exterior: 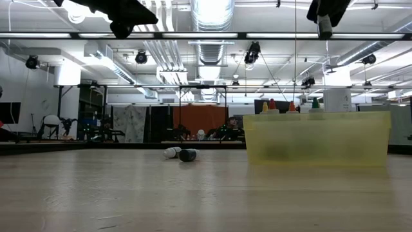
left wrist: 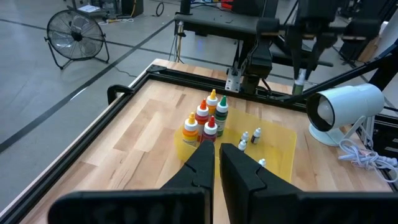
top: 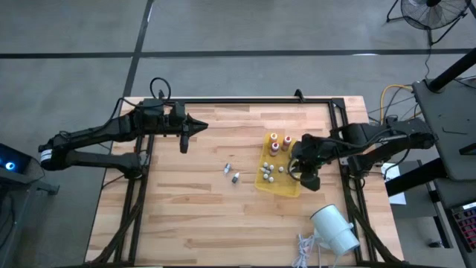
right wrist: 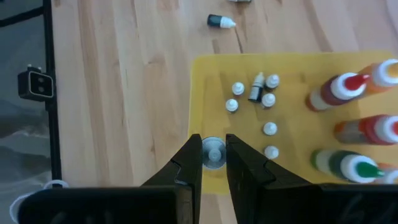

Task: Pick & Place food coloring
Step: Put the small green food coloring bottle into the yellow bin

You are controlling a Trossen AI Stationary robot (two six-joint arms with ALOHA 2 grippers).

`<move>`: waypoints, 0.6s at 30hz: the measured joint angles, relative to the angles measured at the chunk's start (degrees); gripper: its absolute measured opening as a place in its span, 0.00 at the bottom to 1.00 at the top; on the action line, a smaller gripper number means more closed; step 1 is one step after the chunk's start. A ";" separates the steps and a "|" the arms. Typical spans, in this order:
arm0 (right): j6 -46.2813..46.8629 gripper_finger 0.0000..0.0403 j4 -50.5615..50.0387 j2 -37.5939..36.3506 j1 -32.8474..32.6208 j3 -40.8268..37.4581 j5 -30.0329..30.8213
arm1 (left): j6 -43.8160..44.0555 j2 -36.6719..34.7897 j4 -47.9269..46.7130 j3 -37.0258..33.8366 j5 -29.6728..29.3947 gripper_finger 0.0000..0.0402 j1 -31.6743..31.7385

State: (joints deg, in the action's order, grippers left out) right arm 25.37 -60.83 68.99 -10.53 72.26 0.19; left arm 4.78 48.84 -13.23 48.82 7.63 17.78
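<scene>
You get even, bright overhead light: ceiling strips (exterior: 212,35) glare white in the low view, where the near table (exterior: 129,193) is soft and blurred. From above, shadows on the wood are faint. Both wrist views are sharp, slightly bowed at the edges.

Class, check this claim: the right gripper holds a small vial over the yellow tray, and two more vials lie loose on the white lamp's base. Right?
Not quite. The two loose vials lie on the bare wooden table, left of the yellow tray, as the high view shows. The right gripper does hold a small vial over the tray.
</scene>
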 joint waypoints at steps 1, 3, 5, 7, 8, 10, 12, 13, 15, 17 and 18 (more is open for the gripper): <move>0.38 0.11 0.87 0.00 -0.18 -0.88 0.01 | 0.00 0.00 0.00 0.00 -0.02 0.00 0.00; 1.18 0.11 1.87 0.00 -0.64 -2.59 0.04 | 0.00 0.00 -0.02 0.00 -0.02 0.00 -0.02; 1.31 0.11 2.39 0.02 -1.07 -4.13 0.06 | 0.00 0.00 -0.01 0.00 0.00 0.00 0.00; 1.74 0.11 3.96 -0.02 -1.26 -5.89 0.07 | 0.00 0.00 -0.02 0.00 0.00 0.00 -0.01; 2.24 0.11 4.27 0.00 -1.26 -6.73 0.04 | 0.00 0.00 -0.02 0.00 -0.02 0.00 -0.02; 3.11 0.11 4.78 0.02 -1.26 -8.23 0.08 | 0.00 0.00 -0.02 0.00 0.00 0.00 0.00; 3.65 0.11 6.76 -0.02 -1.26 -9.85 0.14 | 0.00 0.00 -0.02 0.00 0.00 0.00 0.00; 3.96 0.11 7.62 -0.01 -1.26 -10.70 0.14 | 0.00 0.00 -0.02 0.00 -0.01 0.00 -0.02; 4.35 0.11 8.91 0.05 -1.26 -12.19 0.10 | 0.00 0.00 -0.04 0.00 0.00 0.00 0.00; 4.47 0.11 11.14 0.07 -1.26 -13.64 0.12 | 0.00 0.00 -0.04 0.00 -0.01 0.00 -0.02; 4.48 0.11 11.85 0.04 -1.26 -14.31 0.10 | 0.00 0.00 -0.04 0.00 0.00 0.00 -0.02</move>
State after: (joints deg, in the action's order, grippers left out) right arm 29.85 -48.98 69.04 -11.79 57.95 0.30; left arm 4.78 48.84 -13.28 48.82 7.64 17.76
